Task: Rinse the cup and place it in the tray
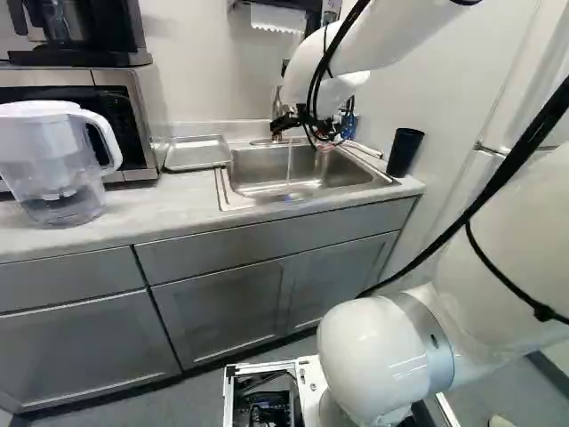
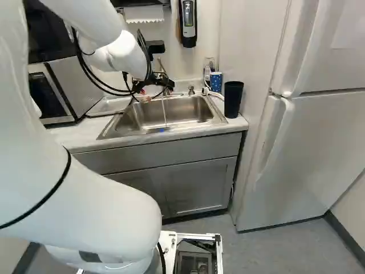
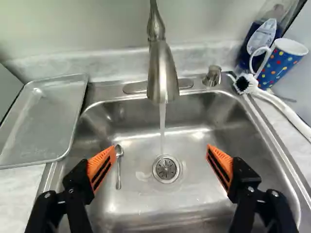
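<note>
Released, the gripper [image 2: 153, 92] spreads its two fingers well apart above the sink [image 3: 209, 206], their orange pads [image 3: 101, 167] facing each other with nothing gripped between them. The white arm [image 1: 404, 31] rises from its lowest joint [image 1: 378, 356], arches forward over the counter's front edge and bends down over the basin.

Under the gripper, a spoon [image 3: 118, 167] lies on the basin floor, between the drain [image 3: 166, 169] and the side wall nearest the tray. Water [image 3: 163, 124] runs from the faucet [image 3: 163, 73], mounted at the sink's back edge, down toward the drain.

On the counter [image 1: 187, 196], the metal tray [image 3: 41, 121] lies beside the sink's left edge in the base views. Off the opposite edge stand two cups, and which one is the task's cannot be told: a dotted blue mug [image 3: 279, 65] by the sink's back corner, and a black tumbler [image 2: 232, 100] upright nearer the counter's front right corner. A brush [image 3: 284, 109] lies alongside the mug, with a blue bottle [image 3: 248, 51] behind.

A clear pitcher [image 1: 53, 169] stands near the counter's front edge, before the microwave [image 1: 133, 116]; a refrigerator [image 2: 308, 154] stands past the counter's right end. Paper towels [image 1: 276, 18] hang on the back wall.
</note>
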Robot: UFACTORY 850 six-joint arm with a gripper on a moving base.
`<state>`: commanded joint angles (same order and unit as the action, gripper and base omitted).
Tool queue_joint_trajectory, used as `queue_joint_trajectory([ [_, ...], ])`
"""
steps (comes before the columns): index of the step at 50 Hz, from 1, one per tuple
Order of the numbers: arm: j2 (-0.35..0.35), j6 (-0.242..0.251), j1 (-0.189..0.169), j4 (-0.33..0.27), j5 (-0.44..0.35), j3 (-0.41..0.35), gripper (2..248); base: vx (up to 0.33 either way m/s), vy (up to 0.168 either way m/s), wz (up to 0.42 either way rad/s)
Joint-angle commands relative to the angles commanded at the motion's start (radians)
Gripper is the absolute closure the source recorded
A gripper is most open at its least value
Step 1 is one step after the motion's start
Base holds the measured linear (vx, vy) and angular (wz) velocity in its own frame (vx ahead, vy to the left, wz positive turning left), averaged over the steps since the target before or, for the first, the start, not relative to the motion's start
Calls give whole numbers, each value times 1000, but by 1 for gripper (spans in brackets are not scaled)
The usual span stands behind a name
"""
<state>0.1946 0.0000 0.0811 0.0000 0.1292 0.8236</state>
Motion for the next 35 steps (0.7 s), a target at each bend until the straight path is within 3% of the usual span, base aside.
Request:
queue_joint_trajectory([
  [20, 0, 0, 0, 4, 155, 0, 3, 0, 0, 0],
  [35, 0, 0, 0, 8, 172, 0, 3, 0, 0, 0],
])
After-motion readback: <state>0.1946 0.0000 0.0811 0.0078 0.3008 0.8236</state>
